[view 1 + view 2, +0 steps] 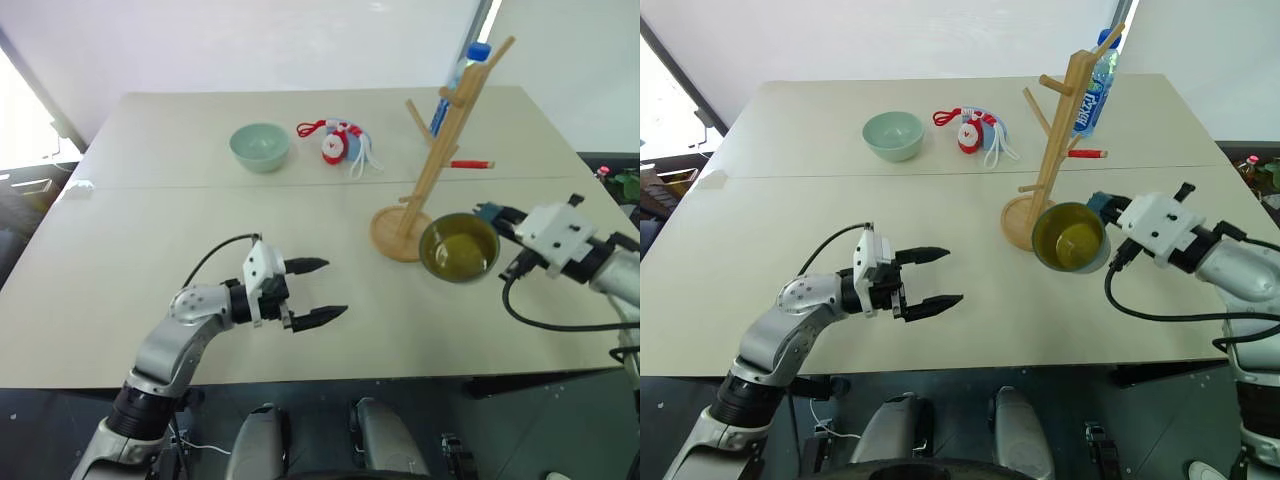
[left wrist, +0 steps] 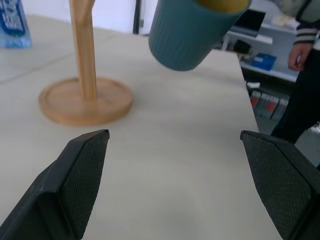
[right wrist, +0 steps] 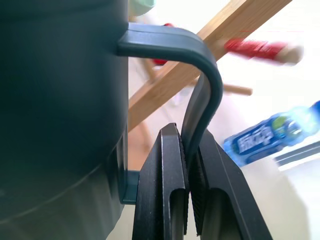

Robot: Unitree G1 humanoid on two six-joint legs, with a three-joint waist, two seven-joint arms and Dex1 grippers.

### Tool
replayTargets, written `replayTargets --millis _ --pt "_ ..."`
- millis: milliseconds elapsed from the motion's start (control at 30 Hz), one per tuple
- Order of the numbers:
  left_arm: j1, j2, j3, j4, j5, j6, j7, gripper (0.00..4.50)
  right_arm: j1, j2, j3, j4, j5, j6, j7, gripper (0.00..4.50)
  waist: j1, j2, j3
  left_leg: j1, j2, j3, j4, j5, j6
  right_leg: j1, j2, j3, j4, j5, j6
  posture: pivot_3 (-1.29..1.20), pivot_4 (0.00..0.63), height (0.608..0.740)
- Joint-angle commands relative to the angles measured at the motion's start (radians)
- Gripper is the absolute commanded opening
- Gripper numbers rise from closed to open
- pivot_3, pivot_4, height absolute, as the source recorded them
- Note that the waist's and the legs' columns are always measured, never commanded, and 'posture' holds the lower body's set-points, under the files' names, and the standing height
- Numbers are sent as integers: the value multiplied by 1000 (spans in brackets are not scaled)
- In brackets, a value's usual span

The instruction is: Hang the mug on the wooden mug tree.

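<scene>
Fingers (image 3: 192,200) of the right gripper (image 1: 1102,205) are clenched on the small side handle of the teal-blue ribbed mug with a yellow-olive inside (image 1: 1071,238), holding it off the pale counter (image 1: 970,330) just beside the round base of the tall light-wood mug tree with angled pegs (image 1: 1055,150), mouth tipped toward the robot. Well away from that tree, on the near side of the counter, the left gripper (image 1: 936,277) hangs with its black fingers released and spread, grasping nothing. Behind the tree stands a blue-capped clear plastic bottle (image 1: 1093,95).
</scene>
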Motion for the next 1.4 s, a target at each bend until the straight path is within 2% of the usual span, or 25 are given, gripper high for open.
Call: replayTargets --millis 33,400,767,1233,1333,1400 --pt "-42 -7 27 -17 -17 -13 6 4500 -46 -18 -32 32 12 -11 -10 29 0 0 0 0 0 0 0 0 0 0 0 0 0 0 0 0 150 740" --pt "-101 -25 16 -19 -17 -9 5 4500 -203 -51 11 242 0 -112 29 29 -3 0 0 0 -1 1 0 0 0 0 0 0 0 0 0 0 150 740" --pt "-163 -50 26 -39 -48 11 26 4500 -393 -29 141 385 -20 -145 72 29 -2 0 0 0 -1 1 0 0 0 0 0 0 0 0 0 0 150 740" --pt "-187 -51 34 -74 -58 31 51 4500 -498 -1 234 484 -55 -141 95 29 -2 0 0 0 -1 1 0 0 0 0 0 0 0 0 0 0 150 740" --pt "-176 -49 35 -75 -58 25 48 4500 -506 0 224 474 -49 -130 91 898 -2 0 0 0 -1 1 0 0 0 0 0 0 0 0 0 0 150 740" --pt "-167 -49 34 -76 -56 19 46 4500 -502 -14 217 464 -67 -146 78 1815 -2 0 0 0 -1 1 0 0 0 0 0 0 0 0 1 0 150 740"
